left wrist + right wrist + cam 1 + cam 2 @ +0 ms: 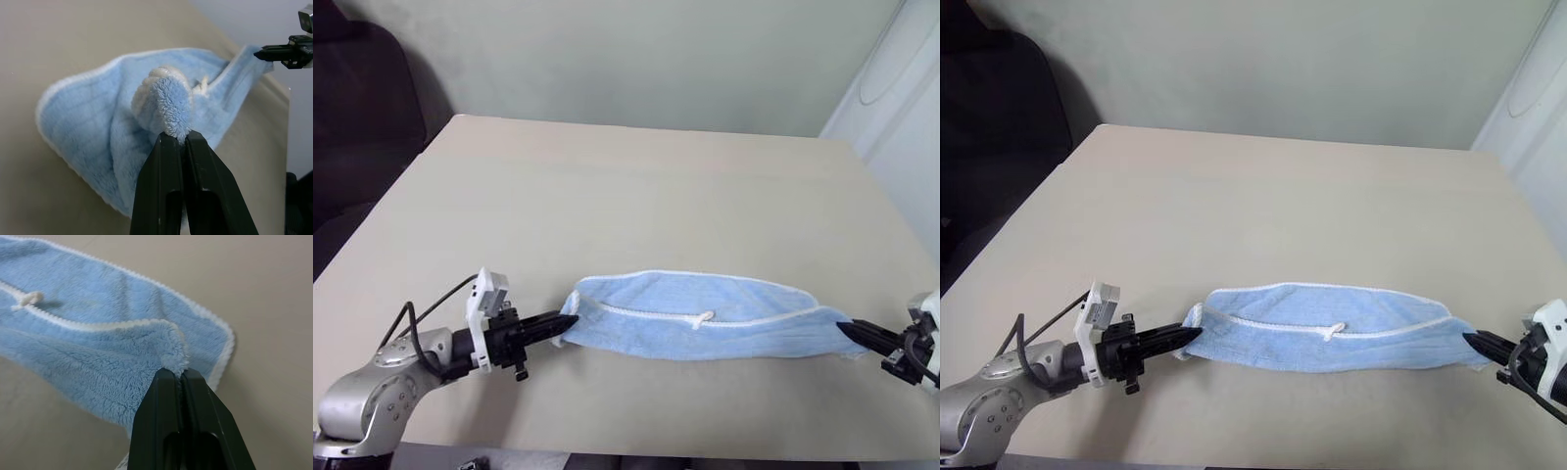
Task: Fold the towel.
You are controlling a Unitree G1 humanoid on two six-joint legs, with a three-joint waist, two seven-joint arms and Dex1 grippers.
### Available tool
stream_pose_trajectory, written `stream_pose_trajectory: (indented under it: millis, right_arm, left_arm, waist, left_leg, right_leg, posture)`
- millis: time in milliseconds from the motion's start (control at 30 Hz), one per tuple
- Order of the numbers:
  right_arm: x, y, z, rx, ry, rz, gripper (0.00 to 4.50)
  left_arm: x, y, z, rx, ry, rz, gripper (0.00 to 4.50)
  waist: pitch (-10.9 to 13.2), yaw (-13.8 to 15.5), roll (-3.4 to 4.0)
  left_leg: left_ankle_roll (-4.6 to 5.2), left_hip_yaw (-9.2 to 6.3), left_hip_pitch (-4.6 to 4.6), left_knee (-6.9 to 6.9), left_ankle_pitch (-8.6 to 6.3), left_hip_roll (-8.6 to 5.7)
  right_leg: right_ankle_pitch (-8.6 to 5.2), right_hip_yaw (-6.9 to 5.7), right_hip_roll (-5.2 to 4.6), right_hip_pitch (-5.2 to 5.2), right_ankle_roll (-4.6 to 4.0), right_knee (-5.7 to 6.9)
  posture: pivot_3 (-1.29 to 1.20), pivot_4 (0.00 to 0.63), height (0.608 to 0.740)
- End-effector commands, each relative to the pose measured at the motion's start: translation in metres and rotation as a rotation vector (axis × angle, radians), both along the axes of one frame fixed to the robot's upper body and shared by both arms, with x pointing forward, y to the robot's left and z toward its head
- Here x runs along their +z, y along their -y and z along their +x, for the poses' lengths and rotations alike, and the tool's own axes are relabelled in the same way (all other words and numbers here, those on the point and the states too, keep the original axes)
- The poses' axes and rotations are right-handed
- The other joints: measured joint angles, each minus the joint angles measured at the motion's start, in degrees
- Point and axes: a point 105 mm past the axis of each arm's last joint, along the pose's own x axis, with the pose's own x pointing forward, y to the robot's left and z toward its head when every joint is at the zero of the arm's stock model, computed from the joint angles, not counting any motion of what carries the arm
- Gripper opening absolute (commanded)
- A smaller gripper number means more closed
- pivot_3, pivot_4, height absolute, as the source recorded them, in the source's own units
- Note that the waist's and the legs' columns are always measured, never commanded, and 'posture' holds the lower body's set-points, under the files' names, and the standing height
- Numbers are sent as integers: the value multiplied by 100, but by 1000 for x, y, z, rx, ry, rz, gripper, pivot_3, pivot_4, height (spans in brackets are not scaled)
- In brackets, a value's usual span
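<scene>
Light blue terry towel [700,315], one, seemingly doubled over, stretched low over beige table [636,186] between two grippers, left [570,323] and right [843,328], each pinched closed on an end.

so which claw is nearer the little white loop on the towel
Left. The left claw pinches the towel at one end; the right claw pinches the other end, farther from the loop, which lies just left of the towel's middle.
</scene>
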Motion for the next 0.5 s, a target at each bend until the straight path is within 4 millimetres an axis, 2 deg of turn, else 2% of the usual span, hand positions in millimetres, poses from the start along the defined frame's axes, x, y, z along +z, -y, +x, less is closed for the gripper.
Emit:
stream_pose_trajectory:
  millis: [33, 133, 267, 367, 500]
  right_arm:
    - [11, 3, 12, -14, 64, -40, 29]
    - [12, 5, 19, -27, 84, -36, 29]
    - [10, 7, 23, -44, 88, -29, 29]
    - [5, 11, 30, -83, 93, -39, 29]
    - [-5, 16, 49, -156, 117, -70, 29]
  left_arm:
    - [14, -8, 21, 100, 56, -53, 0]
    - [24, -14, 35, 162, 61, -127, 0]
    - [26, -18, 42, 205, 51, -164, 0]
    - [20, -18, 49, 247, 31, -170, 0]
    - [-1, -14, 62, 303, 1, -101, 0]
  waist:
    - [0, 7, 0]
    - [0, 6, -2]
    - [-1, 2, -2]
    - [-2, 1, -4]
    - [0, 4, -6]
  left_leg:
    - [0, -1, 3, -1, 0, 0]
    - [-3, -1, 24, -1, -1, 0]
    - [-6, 2, 30, -3, -1, 0]
    - [-3, 3, 39, -2, 2, 0]
    - [-5, 2, 42, 1, 10, -1]
  right_leg:
    - [5, 0, 0, 2, -8, 3]
    - [4, 0, 0, 13, -7, 27]
    - [4, -1, 1, 16, -7, 34]
    - [4, -1, 1, 24, -7, 35]
    - [2, 2, 1, 28, -3, 34]
  posture:
    - [0, 150, 740]
    - [0, 150, 740]
    - [0, 150, 740]
    - [0, 150, 740]
    - [0, 150, 740]
